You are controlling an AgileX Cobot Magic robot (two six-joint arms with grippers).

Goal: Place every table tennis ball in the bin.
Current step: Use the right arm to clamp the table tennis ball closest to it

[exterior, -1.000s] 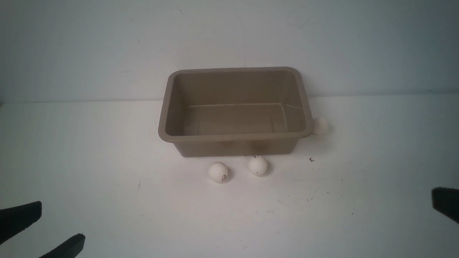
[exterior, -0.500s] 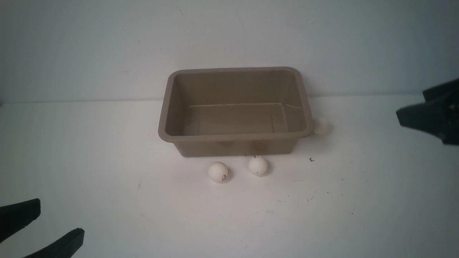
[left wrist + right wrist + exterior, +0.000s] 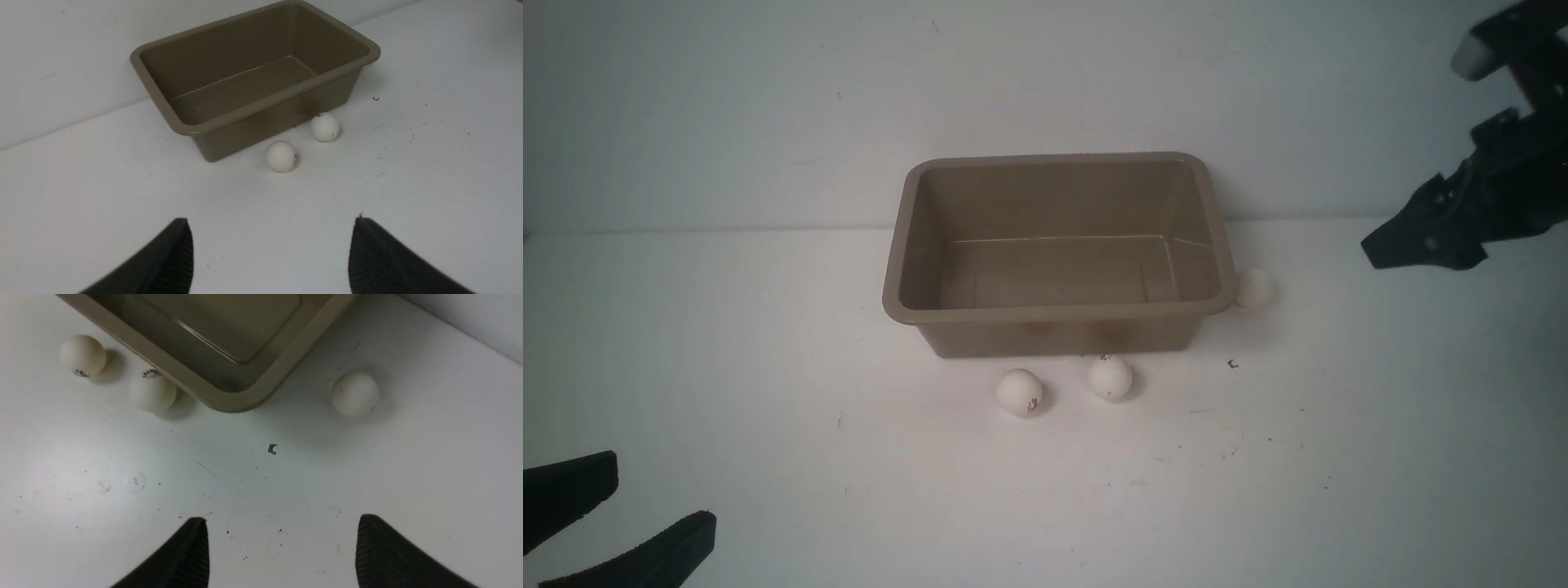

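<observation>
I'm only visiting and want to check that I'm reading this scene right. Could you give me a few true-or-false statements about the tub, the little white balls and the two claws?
1. The bin has nothing in it. True.
2. The left front ball and the right front ball lie outside the bin, before its near wall. True.
3. The third ball lies by the bin's left end. False: it lies by the right end.
4. The right gripper holds a ball. False: its jaws are open with nothing between them.
5. The left gripper is open and empty. True.
</observation>
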